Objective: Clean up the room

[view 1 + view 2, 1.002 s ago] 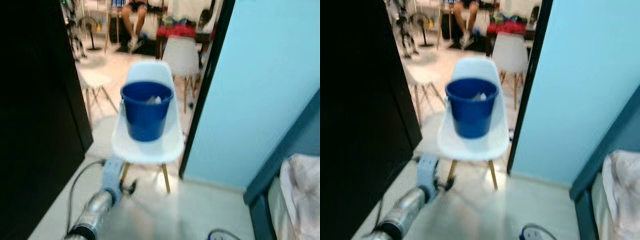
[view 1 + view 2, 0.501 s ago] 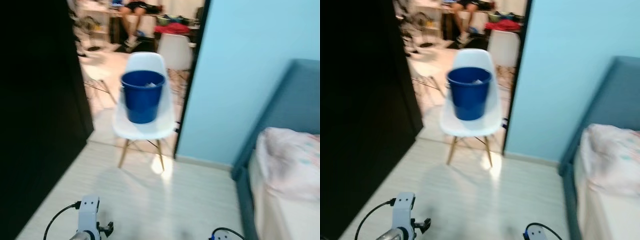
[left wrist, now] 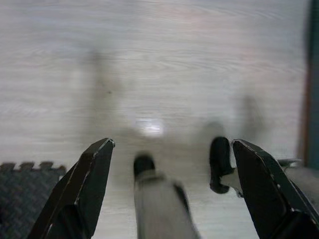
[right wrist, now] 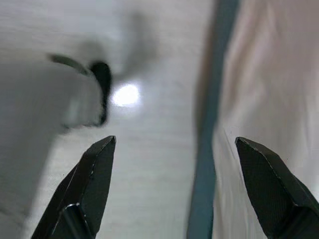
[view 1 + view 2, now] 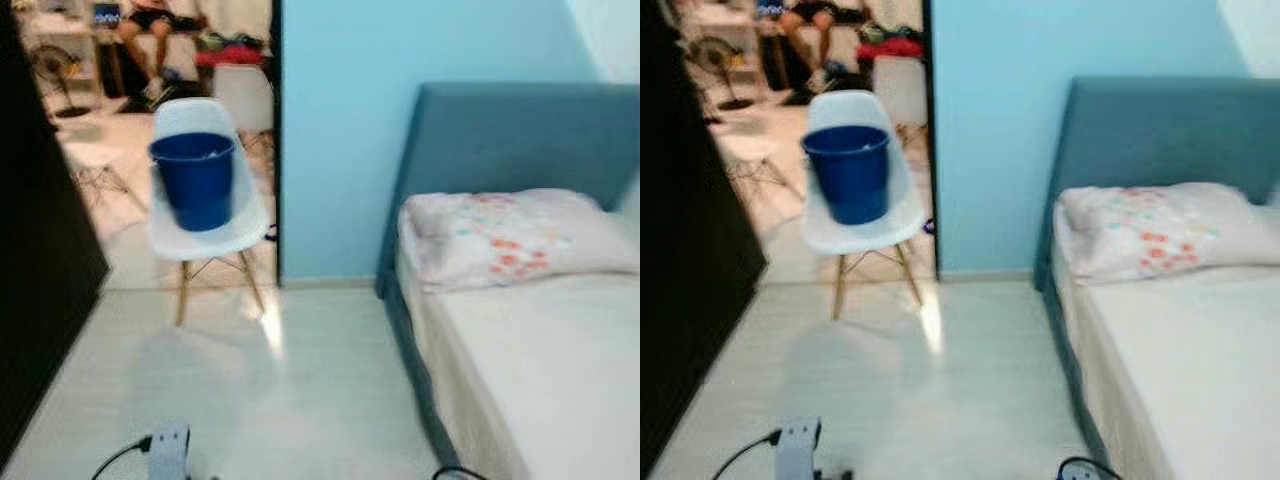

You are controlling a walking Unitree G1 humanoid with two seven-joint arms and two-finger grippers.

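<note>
Both arms hang low at the robot's sides. Left hand (image 3: 169, 189): fingers wide apart, empty, pointing down at pale plank floor (image 5: 300, 390); a dark foam mat corner (image 3: 25, 174) lies near it. Right hand (image 4: 172, 186): fingers likewise spread, empty, hanging over the floor just beside the bed's blue frame. No loose item to tidy can be made out on the floor; views are blurred. The likely drop point is the blue bucket (image 5: 194, 180), upright on the seat of a white chair (image 5: 205, 225) in the doorway, ahead and to the robot's left, well apart from both hands; left arm is the nearer. The bucket seems to hold something pale; contents unclear. To the right: bed (image 5: 540, 370) with cream-sheeted mattress and a flower-print pillow (image 5: 510, 235) at the head end, against a blue headboard (image 5: 500, 130). Light blue wall (image 5: 340, 120) between doorway and bed. Beyond the doorway: more chairs and a seated person's legs (image 5: 150, 45). Judgement: search phase, nothing grasped.
</note>
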